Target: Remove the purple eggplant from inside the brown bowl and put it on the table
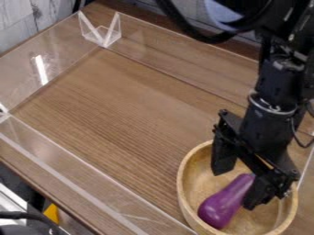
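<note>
The purple eggplant (226, 201) lies inside the brown bowl (193, 188) at the lower right of the table (123, 110). Its upper, stem end is hidden behind my arm. My gripper (251, 177) hangs open right over the bowl. One finger stands near the bowl's left inner side and the other on the right, so the eggplant's upper end sits between them. I cannot tell whether the fingers touch it.
Low clear acrylic walls (50, 151) border the table on the left and front. A clear angled bracket (99, 29) stands at the back left corner. Bare wood spreads left of the bowl.
</note>
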